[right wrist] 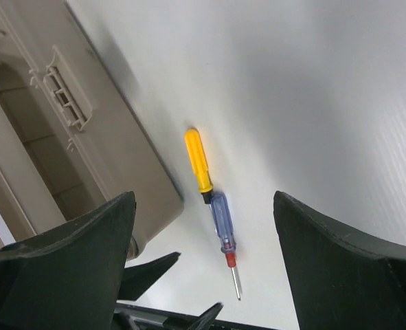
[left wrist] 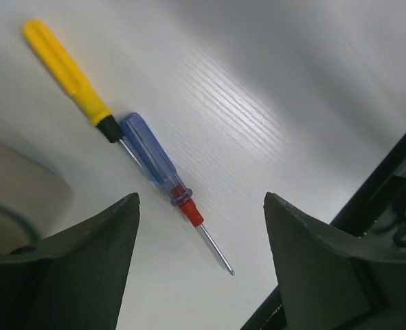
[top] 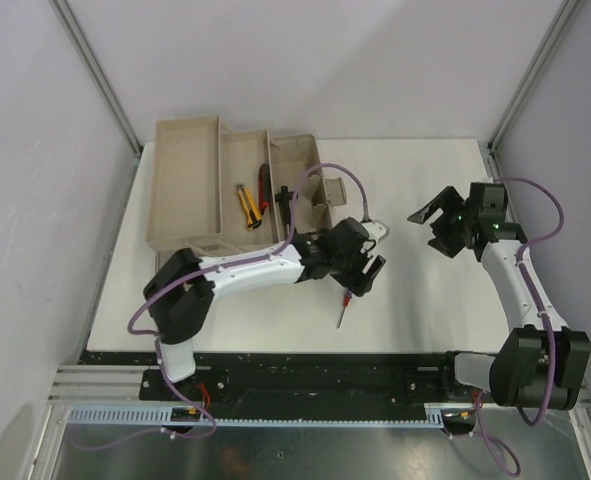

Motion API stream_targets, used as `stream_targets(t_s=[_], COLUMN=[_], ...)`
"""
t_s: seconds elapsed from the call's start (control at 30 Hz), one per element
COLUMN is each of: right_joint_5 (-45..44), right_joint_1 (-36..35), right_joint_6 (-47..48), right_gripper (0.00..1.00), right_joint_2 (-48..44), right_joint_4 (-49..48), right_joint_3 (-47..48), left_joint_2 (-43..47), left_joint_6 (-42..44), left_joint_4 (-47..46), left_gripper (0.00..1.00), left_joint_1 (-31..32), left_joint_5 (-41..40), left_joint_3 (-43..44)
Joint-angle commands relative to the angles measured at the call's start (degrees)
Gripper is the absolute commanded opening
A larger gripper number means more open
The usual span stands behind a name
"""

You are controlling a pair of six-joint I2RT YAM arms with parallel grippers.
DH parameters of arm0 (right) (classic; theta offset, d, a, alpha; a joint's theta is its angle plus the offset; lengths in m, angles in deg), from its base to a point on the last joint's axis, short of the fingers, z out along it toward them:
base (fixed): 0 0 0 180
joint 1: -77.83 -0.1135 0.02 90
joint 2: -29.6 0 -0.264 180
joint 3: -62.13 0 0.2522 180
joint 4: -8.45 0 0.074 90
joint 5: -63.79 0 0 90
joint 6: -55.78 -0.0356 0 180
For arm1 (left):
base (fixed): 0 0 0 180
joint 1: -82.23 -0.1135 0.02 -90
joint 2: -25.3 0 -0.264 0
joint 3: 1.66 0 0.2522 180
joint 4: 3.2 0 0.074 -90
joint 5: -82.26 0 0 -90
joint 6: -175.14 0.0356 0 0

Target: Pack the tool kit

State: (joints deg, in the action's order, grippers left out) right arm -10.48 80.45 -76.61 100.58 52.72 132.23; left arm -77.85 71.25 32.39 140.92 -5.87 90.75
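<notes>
The beige toolbox (top: 185, 185) stands open at the back left of the table, its trays folded out. Yellow-handled pliers (top: 246, 205), a red-handled tool (top: 264, 184) and a black hammer (top: 284, 194) lie inside it. Two overlapping screwdrivers, one with yellow handle, the other with clear blue handle, red collar and thin metal tip, lie on the white table just right of the box. My left gripper (left wrist: 200, 206) is open and hovers over the blue one's tip end, not touching. My right gripper (right wrist: 204, 199) is open and empty, higher up, looking down at the screwdrivers (right wrist: 213, 206) and the box's latch side (right wrist: 65, 110).
The white table (top: 425, 300) ends at a black rail (left wrist: 388, 192) along its near edge, close to the blue screwdriver's tip. The left gripper's fingers (right wrist: 154, 265) show at the bottom of the right wrist view. Grey walls enclose the table on three sides.
</notes>
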Motion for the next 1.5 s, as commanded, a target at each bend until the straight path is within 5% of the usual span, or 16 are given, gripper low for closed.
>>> stream_targets(t_s=[0.0,0.7,1.17,1.47], right_joint_5=[-1.2,-1.73,-1.57,-1.43], right_joint_1=[1.04,1.67,1.69,0.85], right_joint_6=[0.01,0.7,0.31,0.23], right_gripper=[0.85,0.82,0.8,0.81], right_joint_2=[-1.66,0.01,-0.77,-0.48], right_joint_4=[1.78,2.57,2.26,-0.34], right_joint_3=[-1.41,-2.7,-3.55,-3.78], left_joint_2=[-4.56,-12.98,-9.17,4.82], left_joint_6=[1.03,1.33,2.08,10.54], left_joint_4=[-1.65,0.94,1.68,2.37], left_gripper=[0.77,0.63,0.04,0.0], left_joint_1=[1.65,4.44,4.5,3.58], left_joint_5=[-0.83,-2.88,-6.45,-3.39], left_joint_3=[2.03,0.13,1.25,0.19])
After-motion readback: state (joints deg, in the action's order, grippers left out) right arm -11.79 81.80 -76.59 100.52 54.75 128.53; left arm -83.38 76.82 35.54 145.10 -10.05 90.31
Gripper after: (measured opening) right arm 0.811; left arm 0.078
